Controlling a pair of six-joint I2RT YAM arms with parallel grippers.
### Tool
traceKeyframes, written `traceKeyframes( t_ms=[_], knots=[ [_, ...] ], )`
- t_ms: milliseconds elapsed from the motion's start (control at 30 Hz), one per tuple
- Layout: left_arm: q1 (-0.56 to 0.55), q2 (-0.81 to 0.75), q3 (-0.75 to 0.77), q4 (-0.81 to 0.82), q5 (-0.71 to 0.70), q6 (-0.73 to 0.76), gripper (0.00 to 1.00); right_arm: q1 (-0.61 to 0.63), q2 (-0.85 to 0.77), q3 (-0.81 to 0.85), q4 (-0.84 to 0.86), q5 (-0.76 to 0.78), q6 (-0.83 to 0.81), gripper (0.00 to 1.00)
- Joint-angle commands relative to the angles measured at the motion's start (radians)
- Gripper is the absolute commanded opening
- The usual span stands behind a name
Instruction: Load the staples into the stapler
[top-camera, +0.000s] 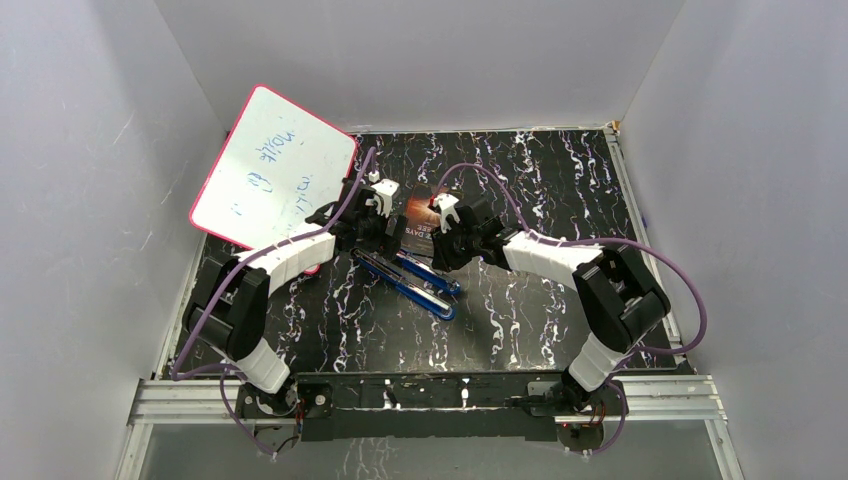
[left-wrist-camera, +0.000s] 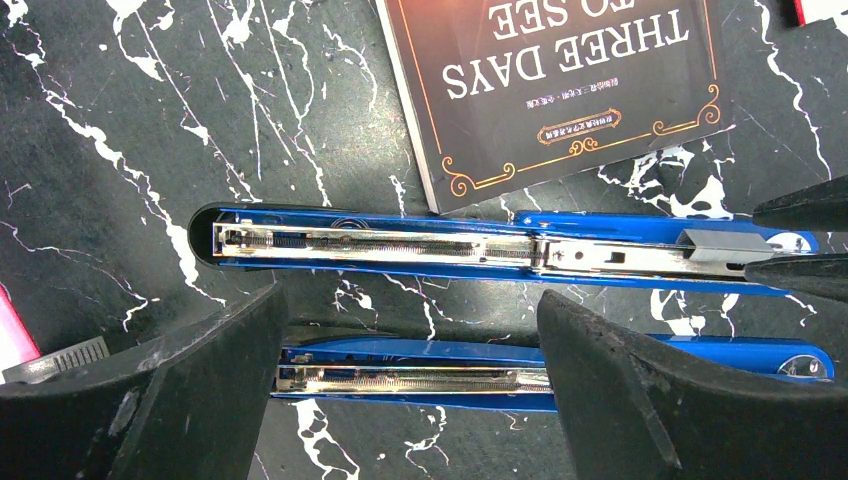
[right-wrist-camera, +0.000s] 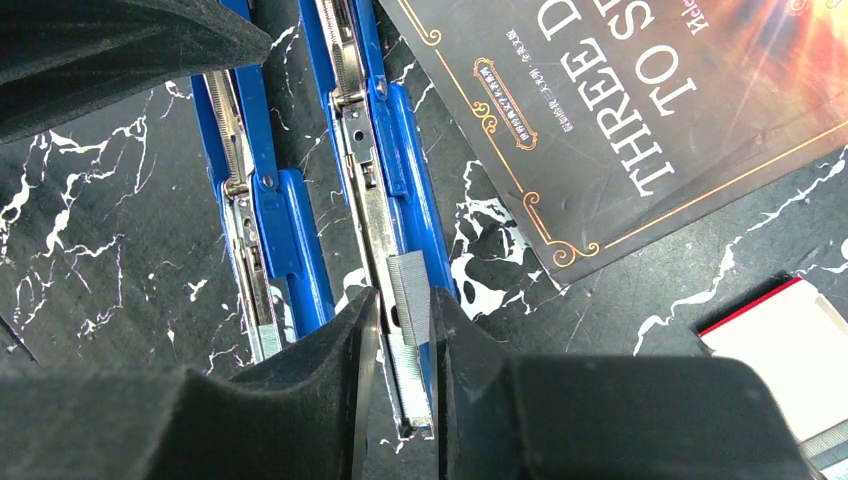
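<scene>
stapler (left-wrist-camera: 400, 245) blue | staples (right-wrist-camera: 408, 285) silver-gry | tbl (left-wrist-camera: 120, 120) blk w/ wht veins | book (left-wrist-camera: 560, 90) dk, orange trim | my fingers (right-wrist-camera: 300, 400) blk

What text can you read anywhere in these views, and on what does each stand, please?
"THREE DAYS TO SEE": on the book cover.
Small banner below it: too small to read.
Blue handwriting on the whiteboard: too blurred to read.

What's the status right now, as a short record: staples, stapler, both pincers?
staples: grey strip on the open stapler's rail
right pincer: fingers close either side of that strip; gripping or only flanking, cannot tell
left pincer: wide open, holding nothing, above the second open stapler
nearby: book beside the first stapler
</scene>
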Motion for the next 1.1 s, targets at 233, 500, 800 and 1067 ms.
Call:
traceKeyframes(
  t_ms=[233,500,800,1067],
  knots=[
    [0.005,-0.024,0.030,-0.008,0.004,0.012,0.94,-0.005,0.031,0.027,0.039,0.002,0.005,0.32],
    [0.005,-0.025,0.030,-0.006,0.005,0.013,0.94,-0.007,0.056,0.026,0.034,-0.009,0.007,0.27],
    [0.005,-0.025,0.030,-0.006,0.005,0.012,0.94,-0.009,0.045,0.026,0.032,-0.020,0.006,0.18],
    [0.006,-0.027,0.031,-0.006,0.006,0.013,0.94,-0.009,-0.004,0.029,0.042,-0.055,0.013,0.18]
  ],
)
